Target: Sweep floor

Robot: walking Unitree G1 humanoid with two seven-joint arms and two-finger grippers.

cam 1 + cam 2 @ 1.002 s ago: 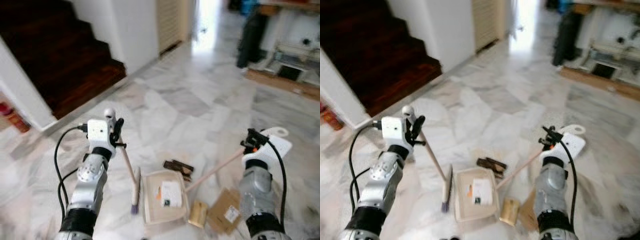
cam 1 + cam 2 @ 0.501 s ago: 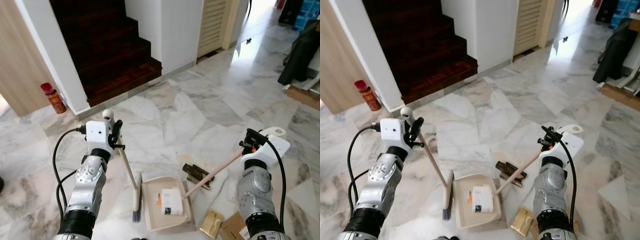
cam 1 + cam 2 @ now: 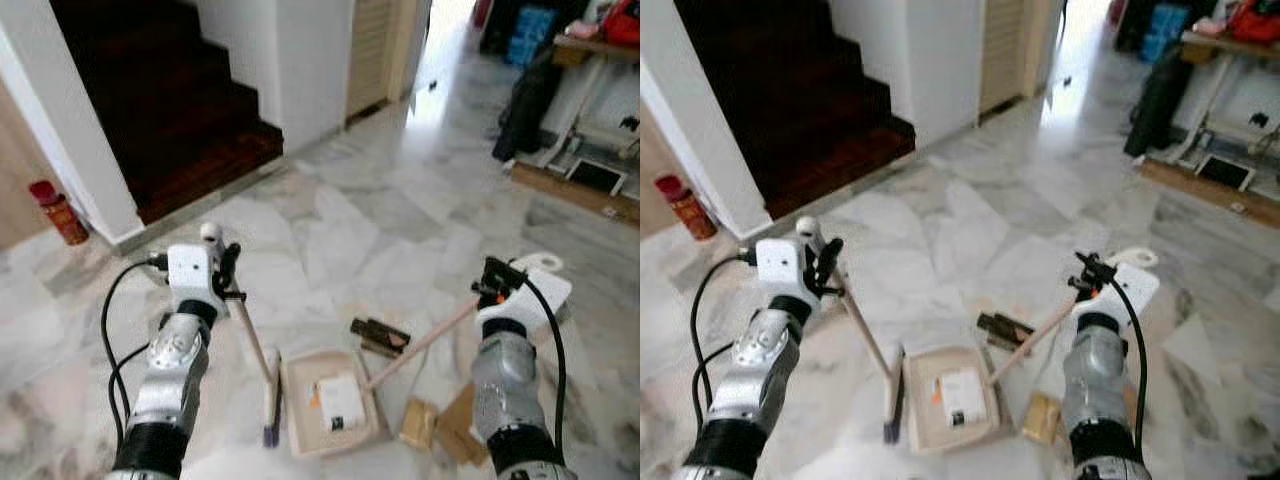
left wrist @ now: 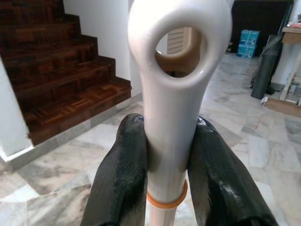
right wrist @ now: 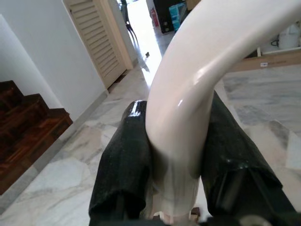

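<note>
Nearest the robot, on the marble floor (image 3: 400, 215), lies the dustpan (image 3: 330, 400), a pale tray holding a white card and a small orange scrap. Just to its left the broom head (image 3: 271, 398) rests on the floor with its bristles close beside the tray's edge. To the right of the dustpan lie flattened pieces of cardboard (image 3: 445, 425), and just beyond its far corner a small dark wooden block (image 3: 380, 335).

The broom handle (image 3: 252, 340) rises from the head, tilting toward the robot's left, to the left gripper (image 3: 228, 272). In the left wrist view its two black fingers (image 4: 122, 174) are pressed against either side of the handle's white end, just below the hanging loop, so this gripper is closed on the broom.

The dustpan's long wooden handle (image 3: 420, 345) slants up and to the right from the tray to the right gripper (image 3: 492, 278). In the right wrist view the black fingers (image 5: 124, 165) clasp the handle's curved white end from both sides, closed firmly on it.

Farther off on the left, a dark wooden staircase (image 3: 150, 110) climbs behind a white wall; a red canister (image 3: 60, 212) stands on the floor near its foot. A louvred door (image 3: 372, 45) is set in the far wall. At far right are a black bag (image 3: 525, 105) and a low white unit (image 3: 600, 150), slightly blurred.
</note>
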